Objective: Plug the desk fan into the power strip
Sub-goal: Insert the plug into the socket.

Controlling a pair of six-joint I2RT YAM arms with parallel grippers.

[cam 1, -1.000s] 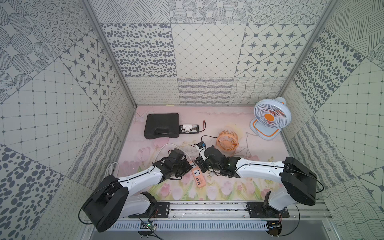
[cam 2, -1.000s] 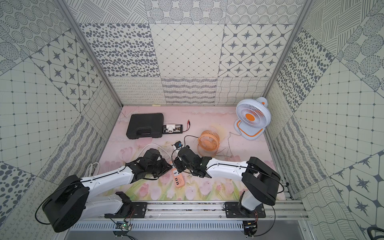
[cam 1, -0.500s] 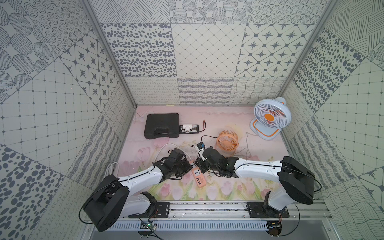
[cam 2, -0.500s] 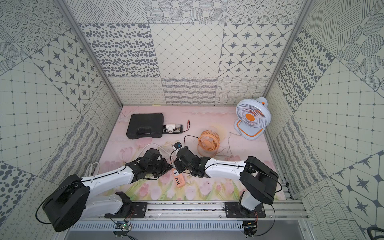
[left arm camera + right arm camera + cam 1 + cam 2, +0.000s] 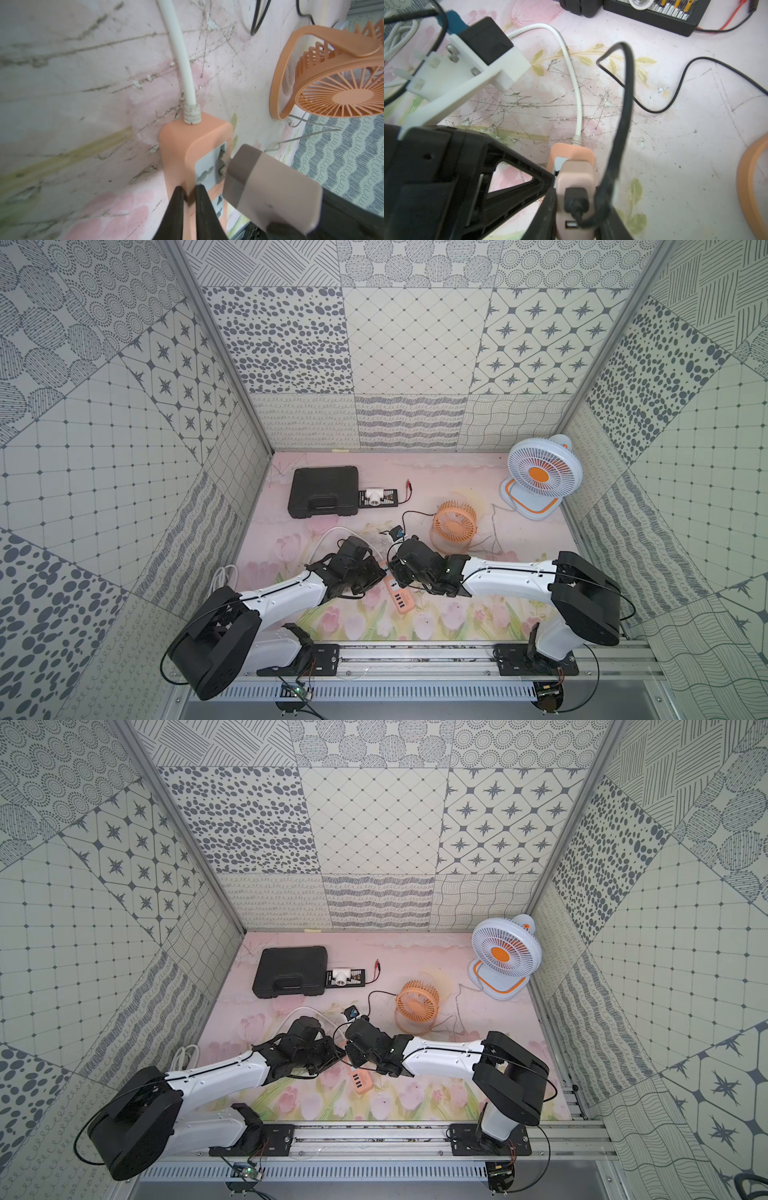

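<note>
In both top views the power strip [image 5: 397, 594] lies flat on the pink floral mat [image 5: 436, 477], near its front middle. The left arm [image 5: 286, 593] and right arm [image 5: 511, 572] meet nose to nose over its far end, so only the USB end shows. Against a second ago the strip's USB end has shifted slightly to the right, while the right wrist has crept a little toward the left one. The orange desk fan [image 5: 454, 523] stands just behind them.

In the left wrist view, the left gripper [image 5: 189, 194] has drawn its fingers nearly together, tips at the strip's long edge. Whether they nip a lip of it or only press on it I cannot tell. The plug [image 5: 259, 182] sits at the white socket [image 5: 207, 169], prongs just at the slots, with a gap visible between its face and the socket. The white cord [image 5: 180, 52] leaves the strip's end.

In the right wrist view, the right gripper [image 5: 576, 200] is clamped on the plug, over the strip's cord end, and the black cable [image 5: 628, 99] loops up from the plug.

The strip looks braced and the plug lined up but not seated; what seems left is a square push home
</note>
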